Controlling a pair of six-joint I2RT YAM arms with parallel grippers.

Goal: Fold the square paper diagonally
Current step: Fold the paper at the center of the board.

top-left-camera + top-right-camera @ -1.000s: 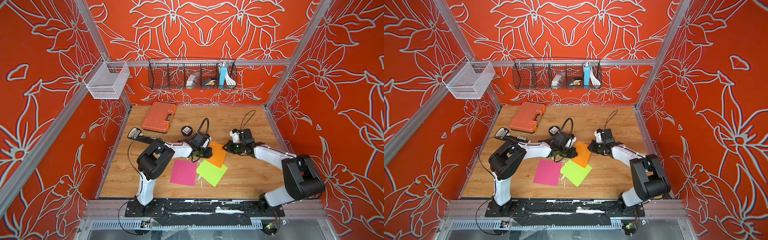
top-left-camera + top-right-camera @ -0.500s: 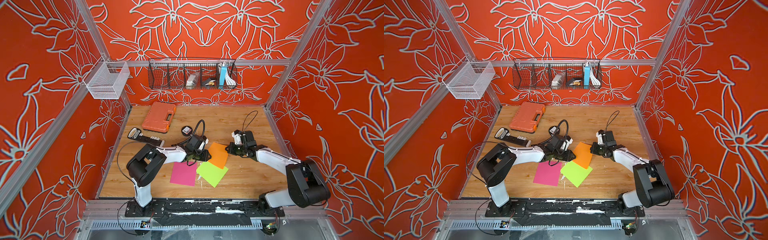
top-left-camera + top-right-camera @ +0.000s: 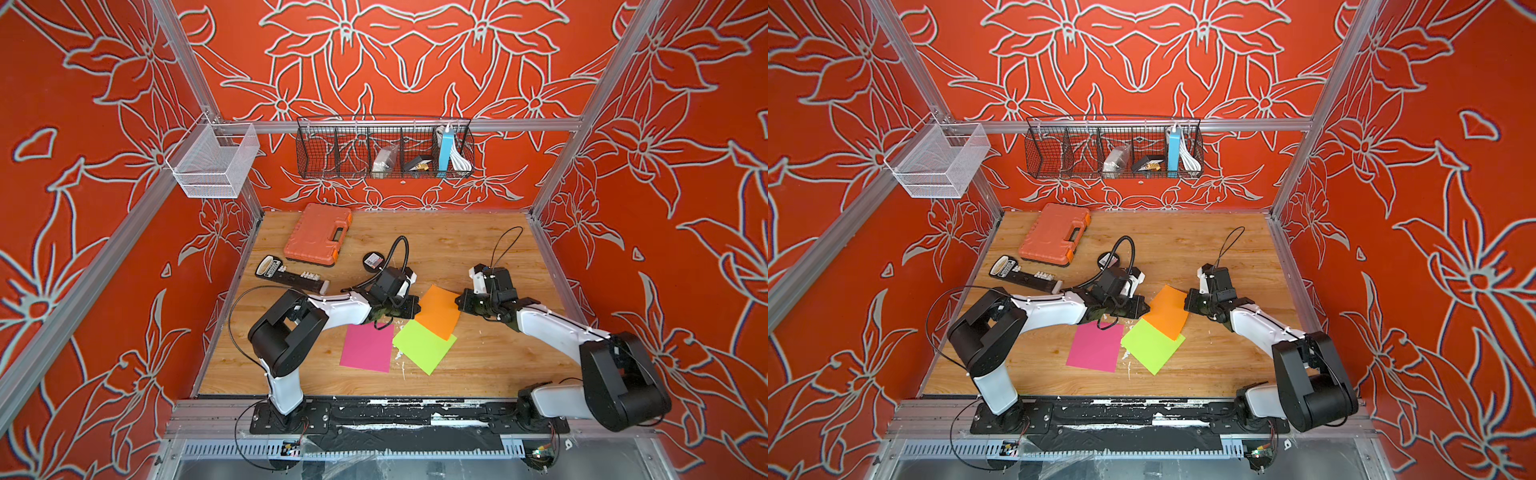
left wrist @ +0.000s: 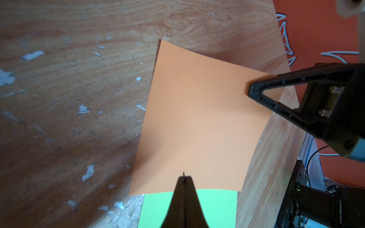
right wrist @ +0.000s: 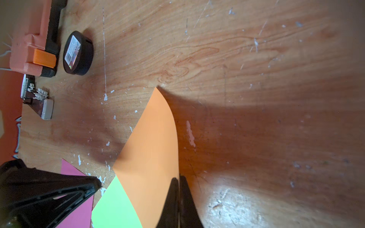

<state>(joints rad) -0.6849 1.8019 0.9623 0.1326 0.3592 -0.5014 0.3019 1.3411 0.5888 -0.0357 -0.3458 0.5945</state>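
The square paper is an orange sheet [image 3: 438, 309] [image 3: 1167, 311] lying mid-table, with one edge over a green sheet [image 3: 424, 347]. My right gripper [image 3: 458, 300] [image 5: 179, 179] is shut on the orange sheet's right corner. The sheet's edge [image 5: 150, 148] runs into the gap between the fingers, and that side curves up off the wood. My left gripper [image 3: 415, 309] [image 4: 184, 178] is shut. Its tips rest over the orange sheet's [image 4: 197, 118] near edge, where it meets the green [image 4: 158, 209]. No paper shows between them.
A pink sheet [image 3: 368, 347] lies left of the green one. Behind the left arm are an orange tool case [image 3: 318, 233], a black round tin [image 3: 373, 261] and a black bit holder [image 3: 291, 276]. Wire baskets [image 3: 384, 153] hang on the back wall.
My left gripper has risen a little at the orange sheet's left side and shut there. The right gripper has closed at the right corner.
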